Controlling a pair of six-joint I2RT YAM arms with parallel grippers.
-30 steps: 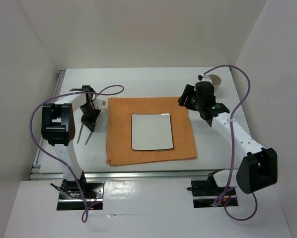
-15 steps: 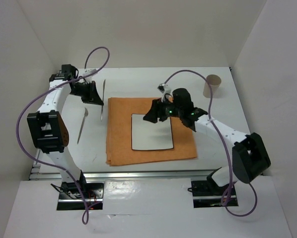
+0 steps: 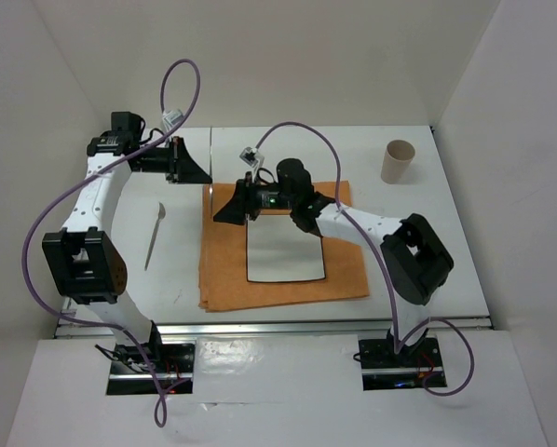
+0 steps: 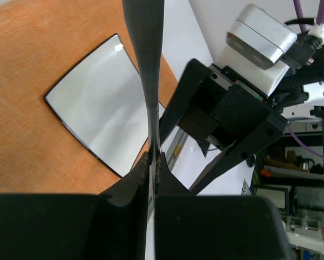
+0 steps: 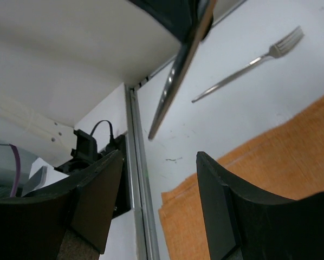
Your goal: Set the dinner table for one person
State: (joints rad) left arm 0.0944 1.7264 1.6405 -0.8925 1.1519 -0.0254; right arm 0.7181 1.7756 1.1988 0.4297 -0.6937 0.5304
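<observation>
The dinner table (image 3: 433, 215) is a white top with metal rails. An orange cloth (image 3: 224, 270) lies in its middle with a square white plate (image 3: 285, 253) on it. My left gripper (image 3: 193, 169) is shut on a knife (image 4: 147, 65) and holds it in the air above the cloth's back left corner. My right gripper (image 3: 221, 214) is open and empty, reaching left over the cloth, just below the left gripper. In the right wrist view the knife (image 5: 178, 70) hangs ahead of the open fingers (image 5: 221, 206). A fork (image 3: 155, 237) lies on the table left of the cloth.
A beige paper cup (image 3: 397, 161) stands at the back right of the table. White walls close in the left, back and right sides. The right arm stretches across the plate's back edge. Purple cables loop above both arms.
My left gripper has lifted the knife from beside the fork and carried it to the back. My right arm has swung left from the cup, across the plate, toward the left gripper.
</observation>
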